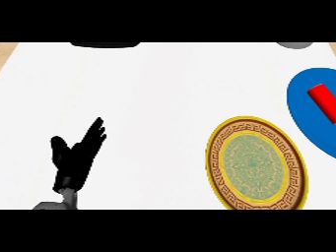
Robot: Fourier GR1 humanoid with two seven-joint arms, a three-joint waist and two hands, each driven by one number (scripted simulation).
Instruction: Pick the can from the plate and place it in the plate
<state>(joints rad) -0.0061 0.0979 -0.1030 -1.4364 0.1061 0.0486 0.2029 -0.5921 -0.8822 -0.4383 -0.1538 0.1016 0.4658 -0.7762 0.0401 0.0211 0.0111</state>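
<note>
My fingers were straight and apart on my left hand (76, 156), resting lower left. Centre-right lay the yellow patterned plate (232, 192), bare; at the right edge, the red can (327, 102) lay on the blue plate (309, 133). I judged it awaited grasping.

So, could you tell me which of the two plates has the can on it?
The blue plate at the right edge holds the red can; the yellow patterned plate is bare.

One red can (327, 102), two plates: blue plate (312, 120), patterned yellow-rimmed plate (256, 163), one hand (76, 156)
</note>
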